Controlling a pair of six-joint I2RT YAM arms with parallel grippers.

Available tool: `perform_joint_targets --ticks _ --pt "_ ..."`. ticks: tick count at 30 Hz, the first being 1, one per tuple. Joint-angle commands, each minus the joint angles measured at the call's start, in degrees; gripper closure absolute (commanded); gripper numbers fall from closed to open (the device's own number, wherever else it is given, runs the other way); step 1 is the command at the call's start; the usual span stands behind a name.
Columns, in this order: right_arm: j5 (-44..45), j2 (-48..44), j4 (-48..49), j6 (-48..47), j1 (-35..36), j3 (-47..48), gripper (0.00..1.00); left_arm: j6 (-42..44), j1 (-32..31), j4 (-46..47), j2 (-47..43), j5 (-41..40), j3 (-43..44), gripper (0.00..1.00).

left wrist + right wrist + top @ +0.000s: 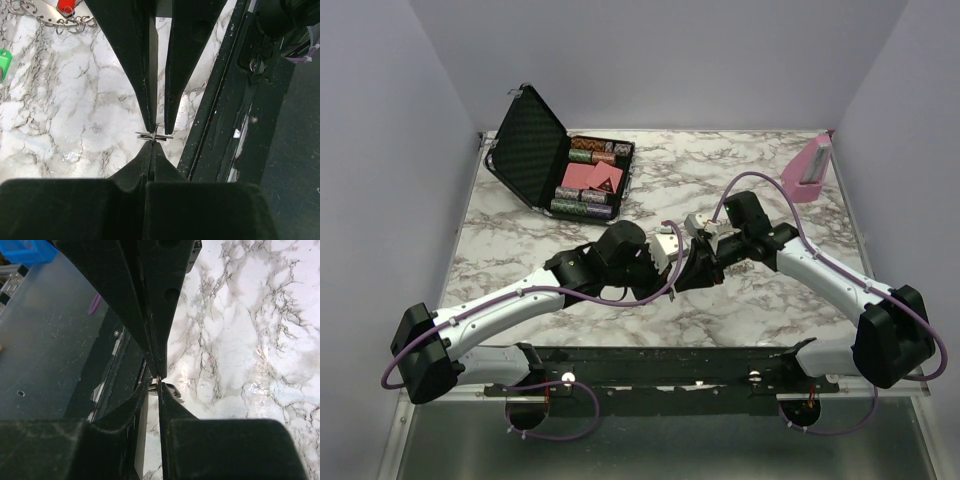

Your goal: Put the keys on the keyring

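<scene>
The marble table (520, 245) carried everything. From its near edge the left arm (510, 305) and the right arm (820, 270) reached inward and met nose to nose over the middle of the table. At the far left stood an open black case (530, 140), its lid raised and rows of chips (582, 156) in its tray. A pink stand (810, 165) sat at the far right corner, well apart from both arms.

The left jaws were pressed together, their fingers (125, 175) tapering to a point that pinched a thin sliver of metal (154, 135). The sliver showed as a small cross of bright edges right at the tips. Whether it was a key blade could not be told, since any head was hidden among the black fingers. The right jaws faced the left ones tip to tip. Their fingers (185, 60) stood with a narrow slit of table showing between them, closing toward the same sliver (157, 383). Whether they actually gripped it could not be told.

The keyring (75, 25) lay on the table, a thin silvery chain at the upper left corner of the left wrist view, well apart from the meeting tips. A red-headed key (65, 6) sat on it. A green-headed key (3, 62) lay loose on the marble near the chain without touching it. A blue plastic thing (22, 250), cut off by the corner of the right wrist view, could not be made out.
</scene>
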Motion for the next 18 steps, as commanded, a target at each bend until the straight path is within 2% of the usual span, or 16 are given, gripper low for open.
perform_joint_targets --ticks 1,7,11,15,18 --pt "0.3 0.5 1.1 0.4 0.7 -0.5 0.81 -0.7 0.1 1.7 0.2 1.4 1.9 1.0" --pt "0.5 0.5 0.7 0.7 0.7 -0.1 0.99 -1.1 0.1 1.8 0.1 1.3 1.6 1.0" --pt "1.7 0.5 0.8 2.5 0.5 1.0 0.99 -2.7 0.2 5.2 -2.6 -1.6 -0.8 0.98" --pt "1.3 0.5 1.4 4.5 0.1 1.9 0.99 -5.0 0.6 16.1 -9.8 -3.5 -9.3 0.63" --pt "0.4 0.2 3.6 7.5 -0.9 1.7 0.99 -6.7 0.8 25.0 -16.4 -5.9 -17.0 0.51"
